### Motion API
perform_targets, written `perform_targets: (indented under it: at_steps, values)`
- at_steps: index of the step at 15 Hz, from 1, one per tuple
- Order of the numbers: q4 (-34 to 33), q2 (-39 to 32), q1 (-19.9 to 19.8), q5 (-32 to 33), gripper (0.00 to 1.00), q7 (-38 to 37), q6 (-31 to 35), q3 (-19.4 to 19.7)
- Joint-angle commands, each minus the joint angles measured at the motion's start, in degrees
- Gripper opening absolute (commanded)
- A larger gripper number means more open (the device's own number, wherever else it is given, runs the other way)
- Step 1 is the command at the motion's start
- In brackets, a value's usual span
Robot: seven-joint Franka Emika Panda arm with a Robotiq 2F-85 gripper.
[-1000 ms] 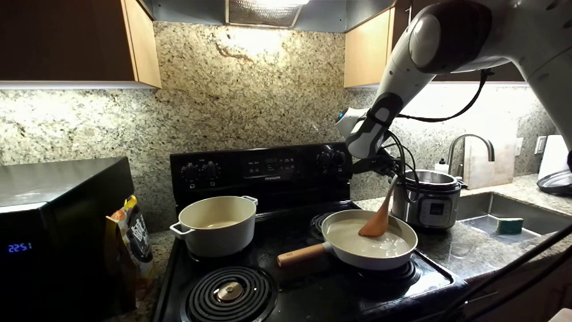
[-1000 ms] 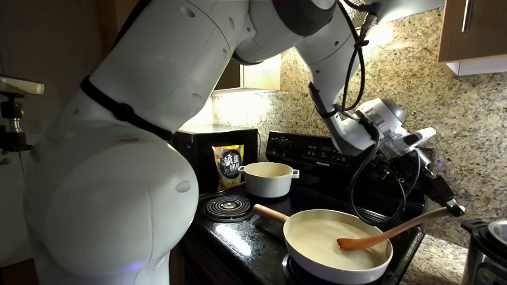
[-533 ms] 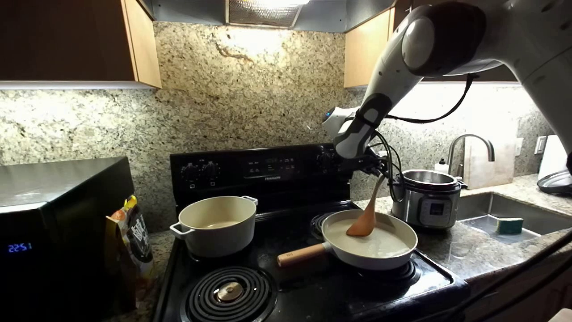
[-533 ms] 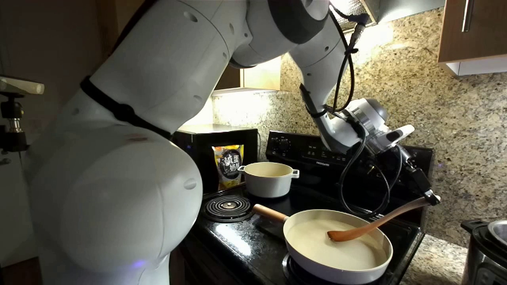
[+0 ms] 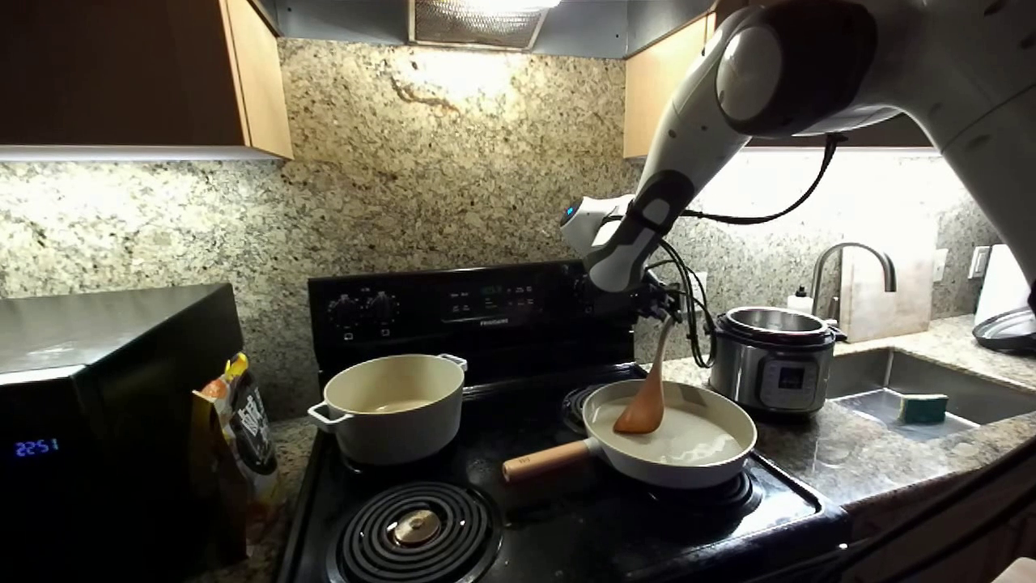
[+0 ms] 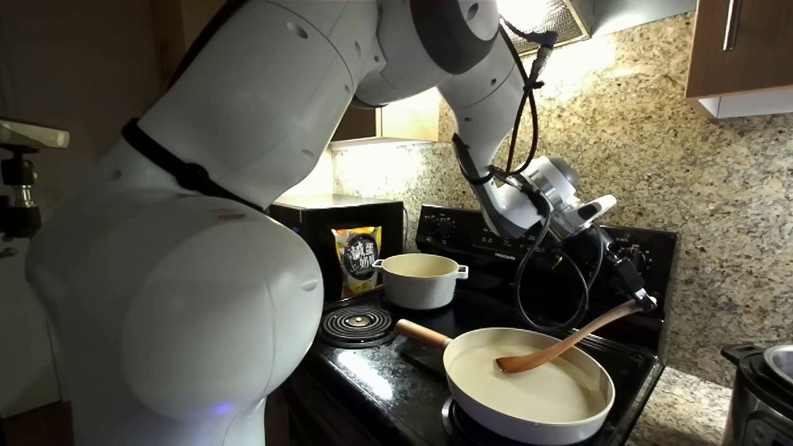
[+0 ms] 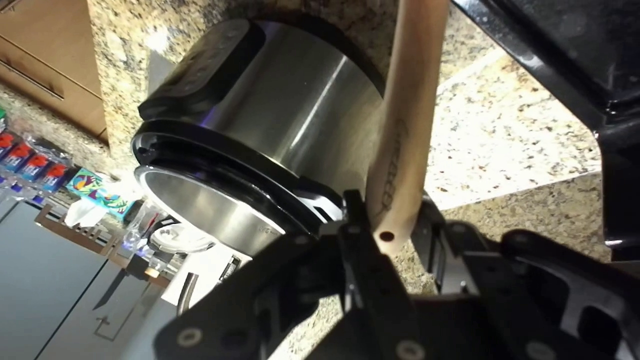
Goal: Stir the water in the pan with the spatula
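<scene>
Clamping the spatula (image 6: 565,344) near its top, the pincer (image 6: 645,301) sits, in an exterior view, at two o'clock from the pan (image 6: 526,433); the blade (image 6: 512,364) meets the water (image 6: 536,396) toward ten o'clock.

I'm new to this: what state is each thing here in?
Pan: uncovered, right way up
Water: shallow, pale, inside the pan
Spatula: tilted, blade down in the pan
Gripper: closed on the spatula's handle end
Pot: uncovered, upright
Burner before the pot: not glowing
Electric cooker: lid off
Clock display: lit, reading 22:51
Printed bag: upright, seal unclear
</scene>
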State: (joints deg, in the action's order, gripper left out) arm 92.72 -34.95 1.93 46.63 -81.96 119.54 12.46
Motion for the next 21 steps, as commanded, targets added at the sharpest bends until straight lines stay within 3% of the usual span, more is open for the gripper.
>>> perform_targets:
  at_steps: [1,14,21]
  values:
    - [3.4,1.7,-0.4,1.5,0.07,-0.2,1.0,-0.1]
    - [9.4,1.5,-4.9,-1.9,0.07,-0.6,4.6,0.5]
    - [11.4,2.1,-7.8,-3.0,0.07,0.3,7.3,2.7]
